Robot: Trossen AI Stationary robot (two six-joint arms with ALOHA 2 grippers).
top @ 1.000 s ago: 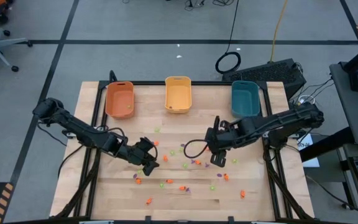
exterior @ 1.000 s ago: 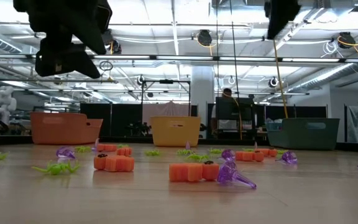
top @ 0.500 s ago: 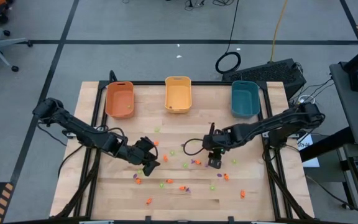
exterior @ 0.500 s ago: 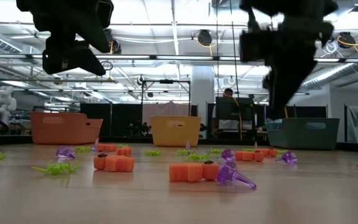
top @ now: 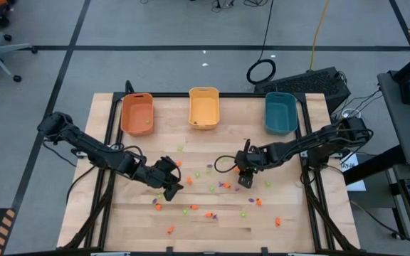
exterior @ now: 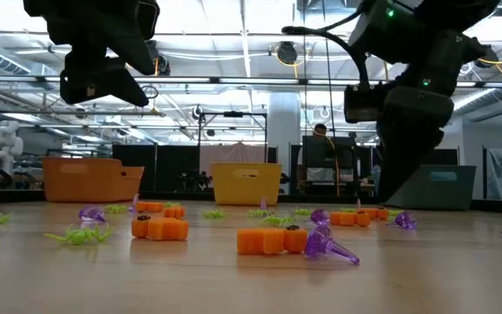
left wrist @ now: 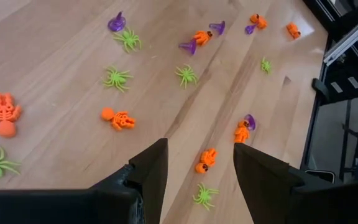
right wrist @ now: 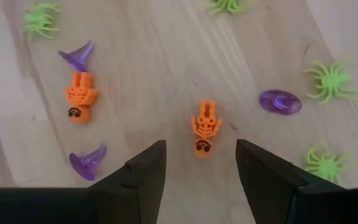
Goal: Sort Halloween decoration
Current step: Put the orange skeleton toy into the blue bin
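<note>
Tiny Halloween decoration pieces lie scattered flat on the wooden table (top: pixel 119 213): orange skeletons (right wrist: pixel 205 129), green spiders (right wrist: pixel 331 81) and purple hats (right wrist: pixel 279 101). My right gripper (right wrist: pixel 201 152) hangs open, low over the table's middle (top: pixel 245 181), with one orange skeleton just ahead of the gap between its fingers. My left gripper (left wrist: pixel 197 152) is open too, higher over the table left of the middle (top: pixel 168 186), with an orange piece (left wrist: pixel 206 159) below the gap. Neither gripper holds anything.
Three oblong bins stand along the far edge: orange (top: pixel 137 114), yellow (top: pixel 203 108) and teal (top: pixel 280 112). More pieces lie toward the near edge (top: pixel 258 202). Black frame rails (top: pixel 312 192) run along both sides of the table.
My right gripper has come down from well above the table to just over the pieces at its middle, its fingers still pointing steeply down.
</note>
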